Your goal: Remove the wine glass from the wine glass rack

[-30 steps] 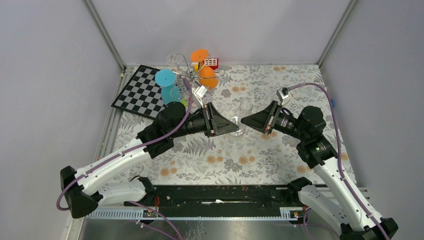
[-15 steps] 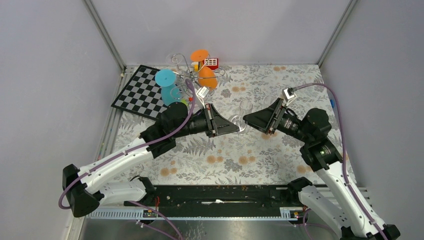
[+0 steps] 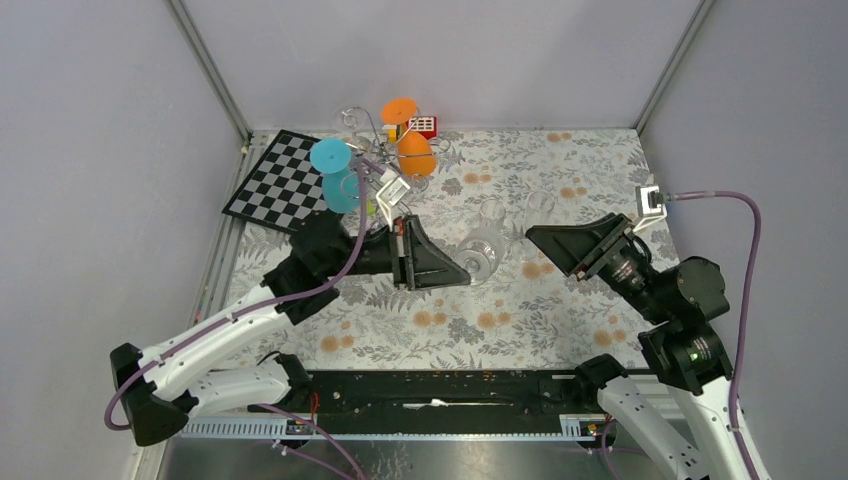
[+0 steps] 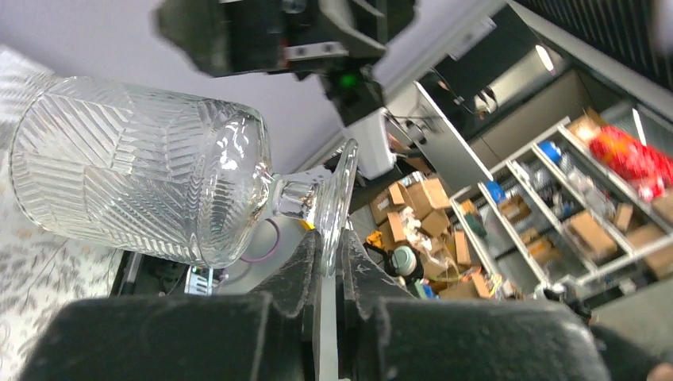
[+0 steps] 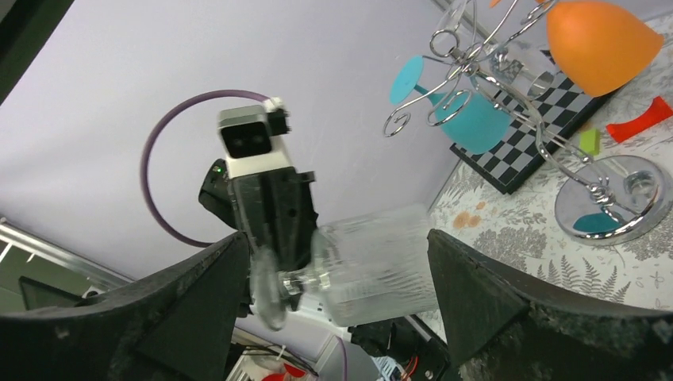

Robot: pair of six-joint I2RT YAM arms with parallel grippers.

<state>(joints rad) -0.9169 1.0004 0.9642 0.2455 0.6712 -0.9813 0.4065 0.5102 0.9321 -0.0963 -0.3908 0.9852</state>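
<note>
A clear ribbed wine glass (image 4: pixel 143 159) lies on its side in the air, off the silver wire wine glass rack (image 3: pixel 372 130). My left gripper (image 4: pixel 329 246) is shut on the glass's round foot, its jaws pinching the disc edge-on. In the top view the glass (image 3: pixel 478 252) hangs over the middle of the floral cloth at the left gripper (image 3: pixel 460 270). My right gripper (image 3: pixel 545 240) stands open to the right of it, not touching. From the right wrist, the glass (image 5: pixel 381 262) shows between the wide-apart fingers (image 5: pixel 492 302). An orange glass (image 3: pixel 412 150) and a teal glass (image 3: pixel 335 180) hang on the rack.
A black-and-white chessboard (image 3: pixel 275 185) lies at the back left beside the rack's shiny round base (image 5: pixel 615 198). A red block (image 5: pixel 639 119) and a small green piece (image 5: pixel 589 141) sit near that base. Grey walls close in the table on three sides.
My right gripper has opened, let go of the glass and drawn back to the right. My left gripper has shut on the glass's foot and risen slightly with it.
</note>
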